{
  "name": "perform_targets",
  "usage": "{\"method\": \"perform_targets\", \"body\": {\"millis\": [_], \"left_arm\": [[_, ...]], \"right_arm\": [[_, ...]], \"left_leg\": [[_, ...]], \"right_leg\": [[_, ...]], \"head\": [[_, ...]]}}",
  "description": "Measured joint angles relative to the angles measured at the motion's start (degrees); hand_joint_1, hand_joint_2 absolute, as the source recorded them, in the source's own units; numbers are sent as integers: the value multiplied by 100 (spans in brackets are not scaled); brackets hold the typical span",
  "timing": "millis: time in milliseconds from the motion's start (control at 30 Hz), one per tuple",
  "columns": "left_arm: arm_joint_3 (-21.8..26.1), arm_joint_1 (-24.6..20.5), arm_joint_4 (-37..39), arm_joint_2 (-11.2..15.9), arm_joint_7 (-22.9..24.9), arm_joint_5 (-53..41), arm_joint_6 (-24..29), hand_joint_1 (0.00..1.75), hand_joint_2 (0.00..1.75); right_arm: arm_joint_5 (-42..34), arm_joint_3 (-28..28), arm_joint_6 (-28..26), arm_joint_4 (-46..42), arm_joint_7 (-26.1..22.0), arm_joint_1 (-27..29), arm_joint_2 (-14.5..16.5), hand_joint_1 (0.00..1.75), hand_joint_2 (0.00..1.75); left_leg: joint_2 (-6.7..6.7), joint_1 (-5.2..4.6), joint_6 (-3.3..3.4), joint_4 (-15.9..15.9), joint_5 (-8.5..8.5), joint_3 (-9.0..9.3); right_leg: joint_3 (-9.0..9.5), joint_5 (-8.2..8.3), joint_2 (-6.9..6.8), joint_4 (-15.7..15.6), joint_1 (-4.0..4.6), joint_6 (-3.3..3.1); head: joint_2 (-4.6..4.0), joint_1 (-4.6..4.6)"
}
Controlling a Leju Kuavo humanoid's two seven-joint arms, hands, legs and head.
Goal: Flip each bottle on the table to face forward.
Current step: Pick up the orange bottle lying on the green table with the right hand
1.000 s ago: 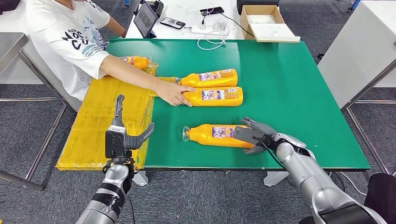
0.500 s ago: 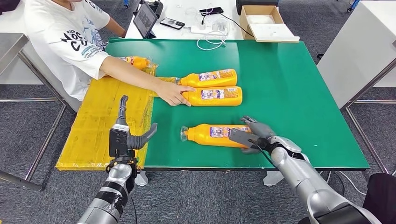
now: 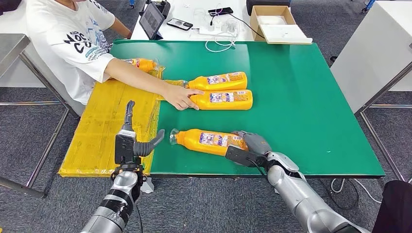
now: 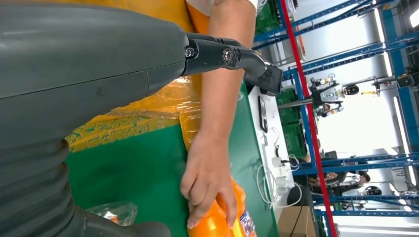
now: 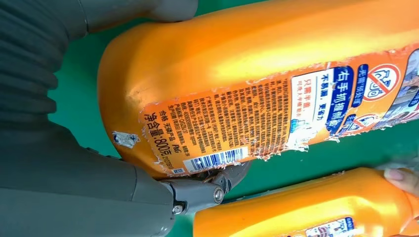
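Head view: near bottle [image 3: 209,141] lies on its side on the green surface [image 3: 301,97], base gripped by right hand [image 3: 245,149]; left hand [image 3: 130,138] spread, holding nothing, beside the surface's edge.

Counter [image 3: 301,97]: green. Bottles [image 3: 209,141] orange; labels white and blue with dark print, barcode, a red no-sign. Sheet [image 3: 104,126] at counter's left edge: yellow. Person's shirt [image 3: 68,39]: white, black lettering. Box [image 3: 274,22]: tan. Floor [image 3: 39,194]: grey.

Grey carpet floor [image 3: 29,160], white desk [image 3: 194,14] behind green table [image 3: 301,97].
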Motion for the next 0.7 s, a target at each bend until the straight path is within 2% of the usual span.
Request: {"method": "perform_targets", "body": {"millis": [200,433,600,700], "left_arm": [[2,0,33,0,1,0,-30,0,175],[3,-1,40,-1,0,1,-38,0,175],[9,-8,90,-1,1,4,-91,0,175],[35,-5,128,-3,0,4,-129,0,175]], "right_arm": [[-12,-27,-43,-70,-4,117,27,159,175],[-15,-61,-50,-101,-11,163,28,145,175],[-37,-158,-236,-149,-148,249,60,160,175],[-98,-340,-541,-380,-292,423,130,170,175]], "left_leg": [[-1,0,0,0,0,0],[-1,0,0,0,0,-1],[-1,0,0,0,0,-1],[-3,0,0,0,0,-6]], "right_leg": [[0,0,1,0,0,0],[-1,0,0,0,0,0],[0,0,0,0,0,0],[-2,0,0,0,1,0]], "head": [[0,-1],[0,-1],[0,-1],[0,0]]}}
